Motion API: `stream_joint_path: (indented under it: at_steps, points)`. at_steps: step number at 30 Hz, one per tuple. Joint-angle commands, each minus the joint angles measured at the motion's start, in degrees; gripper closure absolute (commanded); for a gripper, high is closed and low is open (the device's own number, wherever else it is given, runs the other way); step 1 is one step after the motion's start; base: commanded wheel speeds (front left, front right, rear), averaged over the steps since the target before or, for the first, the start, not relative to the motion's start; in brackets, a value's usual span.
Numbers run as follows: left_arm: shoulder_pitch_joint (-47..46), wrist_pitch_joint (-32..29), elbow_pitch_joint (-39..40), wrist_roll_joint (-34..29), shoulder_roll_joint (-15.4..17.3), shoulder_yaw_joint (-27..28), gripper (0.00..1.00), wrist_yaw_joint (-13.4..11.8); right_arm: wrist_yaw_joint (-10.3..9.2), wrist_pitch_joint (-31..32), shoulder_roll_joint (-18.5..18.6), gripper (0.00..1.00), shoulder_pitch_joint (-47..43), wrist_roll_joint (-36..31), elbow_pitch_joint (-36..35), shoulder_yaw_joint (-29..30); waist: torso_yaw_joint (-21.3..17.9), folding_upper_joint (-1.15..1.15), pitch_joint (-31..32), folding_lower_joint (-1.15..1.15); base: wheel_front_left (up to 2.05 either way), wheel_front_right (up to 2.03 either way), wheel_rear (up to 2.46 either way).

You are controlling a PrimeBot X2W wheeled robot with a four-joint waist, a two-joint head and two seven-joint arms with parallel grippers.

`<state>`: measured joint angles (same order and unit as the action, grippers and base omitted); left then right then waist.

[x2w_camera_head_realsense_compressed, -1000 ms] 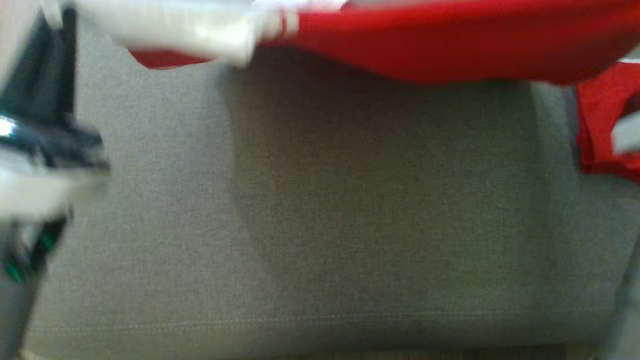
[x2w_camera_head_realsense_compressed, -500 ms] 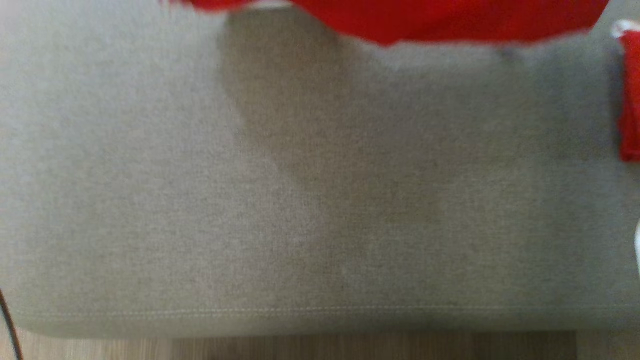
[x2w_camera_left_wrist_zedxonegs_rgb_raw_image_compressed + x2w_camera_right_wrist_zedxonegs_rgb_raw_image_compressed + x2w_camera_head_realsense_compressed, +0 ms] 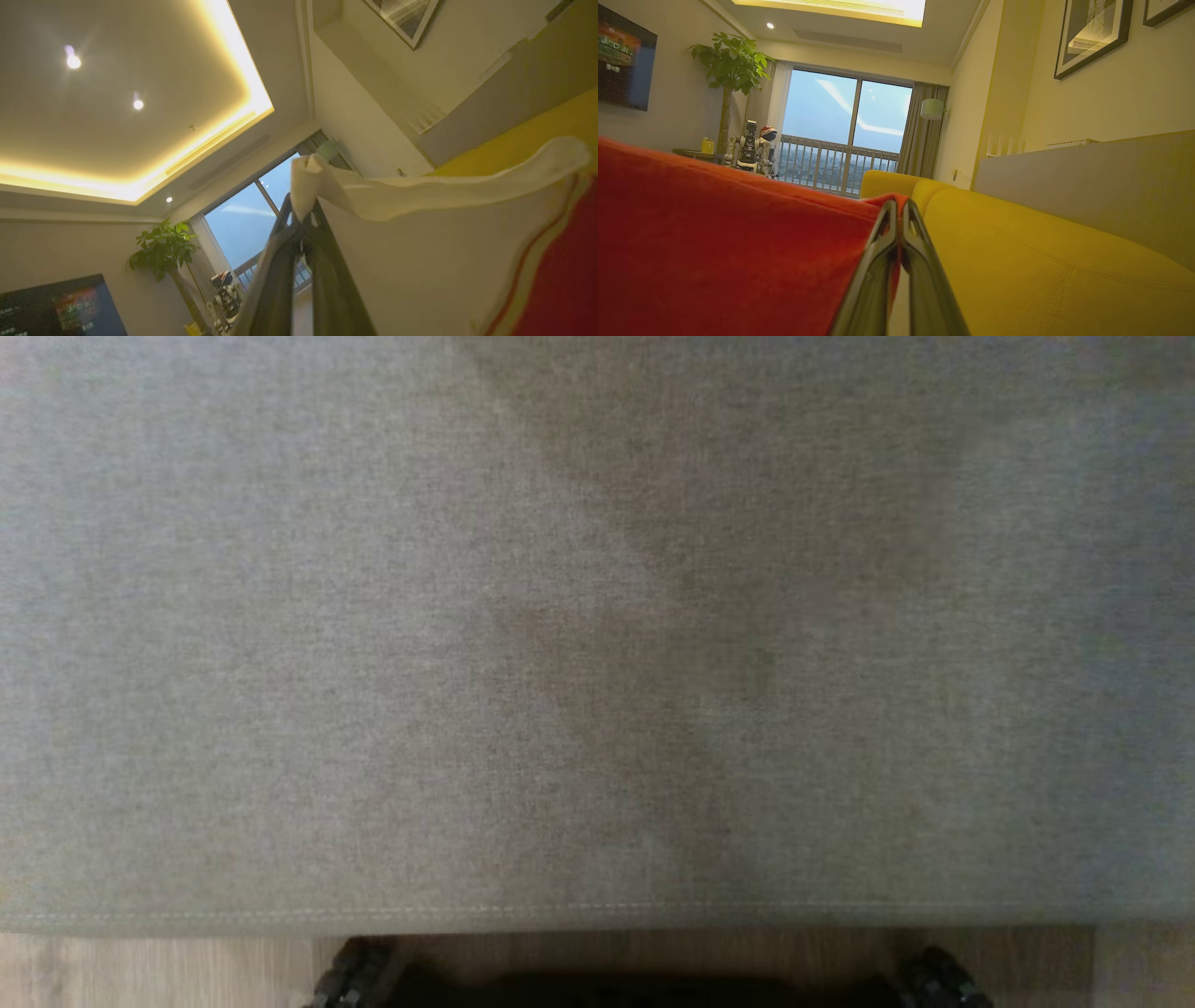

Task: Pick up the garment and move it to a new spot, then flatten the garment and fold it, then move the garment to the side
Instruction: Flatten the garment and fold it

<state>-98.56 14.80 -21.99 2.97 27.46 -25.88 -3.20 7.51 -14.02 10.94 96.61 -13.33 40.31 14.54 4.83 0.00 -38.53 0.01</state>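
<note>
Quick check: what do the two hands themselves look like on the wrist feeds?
Left hand and right hand look alike: two long, slim fingers each, dark grey and glossy, tapering to narrow tips. I can make out no cables or markings on them.

Grey woven fabric seat [image 3: 597,616] spanning head view; pale wooden floor strip [image 3: 140,971] running along bottom edge. Right wrist view: red cloth garment [image 3: 714,256] lying lower left, yellow upholstered sofa [image 3: 1041,261] stretching lower right, right gripper [image 3: 900,207] pinching garment edge between them. Left wrist view: left gripper [image 3: 301,214] clamping garment at centre.
</note>
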Motion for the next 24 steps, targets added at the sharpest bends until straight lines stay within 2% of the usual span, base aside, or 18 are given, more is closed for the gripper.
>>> stream_joint_path:
  at_steps: [1, 5, 7, 13, 16, 20, 24]
  points:
    - [1.76, 0.17, 5.56, -0.79, 4.2, 1.42, 1.0, -0.57, -0.02, -0.44, -1.14, 1.0, 1.61, -1.19, -0.41, -0.25, 0.95, 0.0, -1.67, -0.01, 0.0, 0.0, 0.0]
    - [10.81, 0.18, 14.57, -0.44, 5.5, 0.66, 1.0, -0.31, -0.02, -0.87, -0.75, 1.0, -1.17, -1.78, 2.18, -0.56, 1.99, 0.0, -1.78, -0.01, 0.0, 0.0, 0.0]
    - [13.54, 0.18, 16.03, 0.09, 5.61, 0.41, 1.0, 0.04, -0.02, -0.9, -0.62, 1.0, -2.39, -1.6, 2.81, -0.62, 2.23, 0.0, -1.49, -0.01, 0.0, 0.0, 0.0]
    - [31.6, 0.19, 21.68, 4.1, 5.47, -0.09, 1.0, 2.34, -0.02, -0.79, -0.25, 1.0, -13.4, 1.18, 5.65, 0.36, 2.32, 0.0, 3.41, -0.01, 0.0, 0.0, 0.0]
    - [40.9, 0.19, 22.35, 7.19, 4.81, 1.3, 1.0, 3.82, -0.02, 1.32, -0.87, 1.0, -20.42, 3.94, 6.32, 1.1, 1.75, 0.0, 7.01, -0.01, 0.0, 0.0, 0.0]
    - [53.62, 0.19, 22.69, 10.57, 4.34, 3.56, 1.0, 6.12, -0.02, 5.31, -2.05, 1.0, -31.5, 9.47, 3.89, 0.81, 0.48, 0.0, 12.07, -0.01, 0.0, 0.0, 0.0]
    - [67.24, 0.19, 22.59, 13.78, 4.03, 5.16, 1.0, 7.73, -0.02, 10.71, -2.92, 1.0, -45.61, 14.91, -2.79, -0.61, -0.77, 0.0, 16.73, -0.01, 0.0, 0.0, 0.0]
